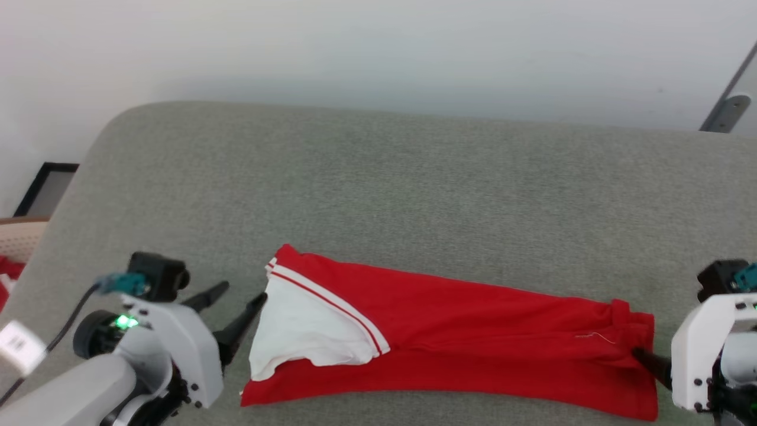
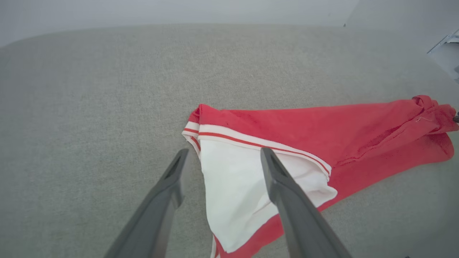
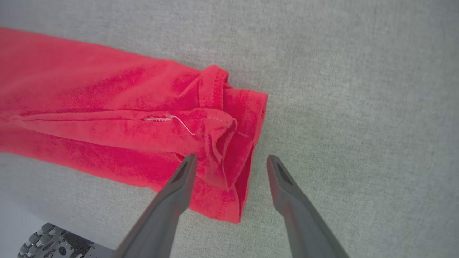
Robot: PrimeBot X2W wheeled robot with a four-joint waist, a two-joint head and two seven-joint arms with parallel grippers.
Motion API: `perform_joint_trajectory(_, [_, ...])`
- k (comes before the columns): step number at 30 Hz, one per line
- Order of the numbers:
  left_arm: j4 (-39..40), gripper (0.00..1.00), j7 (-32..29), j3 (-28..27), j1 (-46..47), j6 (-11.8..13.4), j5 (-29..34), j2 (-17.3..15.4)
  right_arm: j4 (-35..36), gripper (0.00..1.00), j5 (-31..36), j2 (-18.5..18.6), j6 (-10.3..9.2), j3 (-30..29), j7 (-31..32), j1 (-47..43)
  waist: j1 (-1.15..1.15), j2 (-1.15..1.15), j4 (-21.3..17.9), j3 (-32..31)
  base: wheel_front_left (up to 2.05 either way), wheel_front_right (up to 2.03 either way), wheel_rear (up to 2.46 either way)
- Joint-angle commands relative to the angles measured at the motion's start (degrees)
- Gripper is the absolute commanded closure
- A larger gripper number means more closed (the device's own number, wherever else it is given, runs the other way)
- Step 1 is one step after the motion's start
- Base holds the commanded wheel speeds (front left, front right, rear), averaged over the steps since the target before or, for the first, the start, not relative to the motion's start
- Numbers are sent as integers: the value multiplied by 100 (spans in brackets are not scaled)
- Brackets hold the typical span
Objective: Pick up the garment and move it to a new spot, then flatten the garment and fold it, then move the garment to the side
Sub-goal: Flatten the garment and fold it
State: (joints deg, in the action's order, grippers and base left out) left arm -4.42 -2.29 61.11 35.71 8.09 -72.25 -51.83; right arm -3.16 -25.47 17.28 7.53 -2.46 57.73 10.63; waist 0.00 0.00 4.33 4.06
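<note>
Grey tabletop (image 1: 414, 177), garment (image 1: 473, 319) lying lengthwise across it, sleeve end just beside my wide-open left gripper (image 1: 243, 291), hem end at my wide-open right gripper (image 3: 232, 157).

My head camera looks forward and down from well above on the whole shirt (image 1: 473, 319) and grey surface (image 1: 378, 195), while my left wrist camera sits close over the shirt's white-sleeve end and my right one close over its hem end.
</note>
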Motion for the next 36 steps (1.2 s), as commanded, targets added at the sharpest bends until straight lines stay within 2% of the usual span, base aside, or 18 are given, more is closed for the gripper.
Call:
perform_joint_trajectory(1, [37, 0, 351, -57, -134, 63, 205, -50, -71, 0, 42, -71, -10, -97, 36, -121, 0, 0, 95, 7, 0, 0, 0])
perform_joint_trajectory(5, [72, 0, 1294, -289, -448, 296, 359, -57, -237, 0, 211, -144, -10, -305, 85, -188, 0, 0, 255, 8, 0, 0, 0])
perform_joint_trajectory(7, [95, 0, 1579, -457, -625, 414, 400, -60, -350, 0, 243, -214, -10, -408, 108, -203, 0, 0, 329, 9, 0, 0, 0])
perform_joint_trajectory(10, [145, 0, 1733, -863, -967, 616, 512, 12, -527, 0, 315, -201, -10, -537, 105, -198, 0, 0, 443, 19, 0, 0, 0])
perform_joint_trajectory(14, [265, 0, 1745, -1789, -1613, 791, 951, 273, -806, 0, 370, -267, -10, -704, 87, -179, 0, 0, 607, 35, 0, 0, 0])
perform_joint_trajectory(17, [322, 0, 1747, -2506, -2114, 808, 1316, 576, -1059, 0, 369, -310, -10, -747, 44, -136, 0, 0, 705, 35, 0, 0, 0])
perform_joint_trajectory(21, [360, 0, 1749, -3339, -2728, 618, 1808, 978, -1442, 0, 313, -320, -9, -639, -79, -60, 0, 0, 804, 28, 0, 0, 0])
perform_joint_trajectory(22, [369, 0, 1749, -3527, -2845, 549, 1907, 1092, -1543, 6, 289, -305, -9, -582, -105, -37, 0, 0, 824, 26, 0, 0, 0])
perform_joint_trajectory(23, [358, 0, 1749, -3701, -2958, 486, 2010, 1193, -1632, 68, 262, -294, -10, -529, -143, -13, 0, 0, 844, 23, 0, 0, 0])
perform_joint_trajectory(24, [366, 0, 1749, -3879, -3045, 421, 2132, 1302, -1708, 100, 223, -287, -9, -478, -185, 2, 0, 0, 861, 19, 0, 0, 0])
perform_joint_trajectory(30, [343, 0, 1749, -4649, -3487, -28, 2559, 1846, -2030, 100, -15, -166, -9, -364, -290, 68, 0, 0, 913, 10, 0, 0, 0])
perform_joint_trajectory(36, [242, 0, 1749, -5122, -3723, -343, 2870, 2173, -2067, 100, -149, 56, -11, -441, -422, 247, 0, 0, 852, 24, 0, 0, 0])
